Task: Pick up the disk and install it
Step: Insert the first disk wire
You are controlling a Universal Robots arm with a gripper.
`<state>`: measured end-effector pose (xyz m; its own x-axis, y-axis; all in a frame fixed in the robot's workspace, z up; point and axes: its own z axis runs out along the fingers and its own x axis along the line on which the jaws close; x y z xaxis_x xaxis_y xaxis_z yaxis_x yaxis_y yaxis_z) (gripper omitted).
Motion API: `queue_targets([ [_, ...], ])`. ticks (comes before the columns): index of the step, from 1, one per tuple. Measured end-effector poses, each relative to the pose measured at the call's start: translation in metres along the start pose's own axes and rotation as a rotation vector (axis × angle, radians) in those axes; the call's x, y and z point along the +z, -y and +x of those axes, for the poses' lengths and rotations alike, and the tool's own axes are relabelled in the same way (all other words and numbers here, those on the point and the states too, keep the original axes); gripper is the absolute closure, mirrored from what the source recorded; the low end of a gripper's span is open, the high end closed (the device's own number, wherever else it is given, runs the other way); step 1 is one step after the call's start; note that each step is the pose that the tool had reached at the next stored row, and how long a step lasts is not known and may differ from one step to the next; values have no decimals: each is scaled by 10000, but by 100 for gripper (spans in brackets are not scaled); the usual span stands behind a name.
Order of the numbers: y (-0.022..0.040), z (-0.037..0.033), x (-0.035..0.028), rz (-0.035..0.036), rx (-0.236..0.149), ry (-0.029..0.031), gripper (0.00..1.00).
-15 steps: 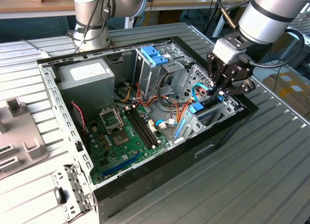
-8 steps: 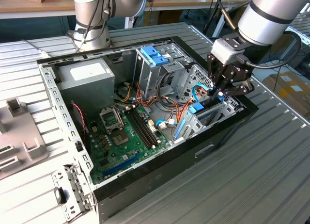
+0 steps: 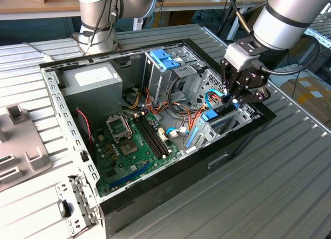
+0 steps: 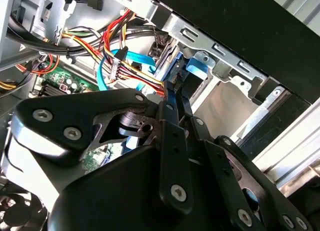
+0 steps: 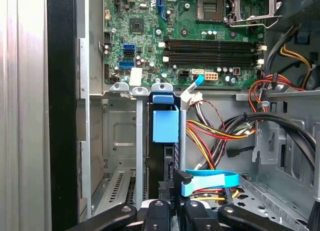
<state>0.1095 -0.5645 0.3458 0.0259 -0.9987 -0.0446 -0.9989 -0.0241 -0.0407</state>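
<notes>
The disk (image 5: pixel 165 126) stands on edge in a bay slot of the case (image 3: pixel 243 140), mostly inserted. The gripper (image 3: pixel 234 100) is closed on its near edge. Pick-up is done; whether the disk is fully seated cannot be told.

- Case (image 3: pixel 155 190): open PC chassis, lying on a ribbed metal table (image 3: pixel 269 197).
- Motherboard (image 3: pixel 137 146): green, on the case floor; empty CPU socket (image 3: pixel 118 126); RAM slots (image 3: pixel 152 138) beside it.
- PSU (image 3: pixel 90 86): grey box, in the case corner at the exterior view's left.
- Drive cage (image 3: pixel 168 76): tall, metal, blue bracket (image 3: pixel 164 59) on top.
- Cables (image 5: pixel 220 128): red, yellow, black bundle beside the cage; flat blue cable (image 5: pixel 210 181) nearby.
- Plastic tray (image 3: pixel 20 146): grey, on the table, left of the case in the exterior view.
</notes>
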Motion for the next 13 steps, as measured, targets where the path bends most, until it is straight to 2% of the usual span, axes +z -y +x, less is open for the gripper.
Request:
queue_targets([
  [6, 0, 0, 2, 0, 1, 1, 83],
  [9, 8, 0, -22, 0, 1, 4, 83],
  [10, 8, 0, -22, 1, 3, 25, 83],
  [11, 8, 1, -23, 9, 14, 323, 83],
  [12, 8, 3, -23, 13, 21, 485, 83],
  [13, 8, 6, -23, 17, 26, 595, 83],
])
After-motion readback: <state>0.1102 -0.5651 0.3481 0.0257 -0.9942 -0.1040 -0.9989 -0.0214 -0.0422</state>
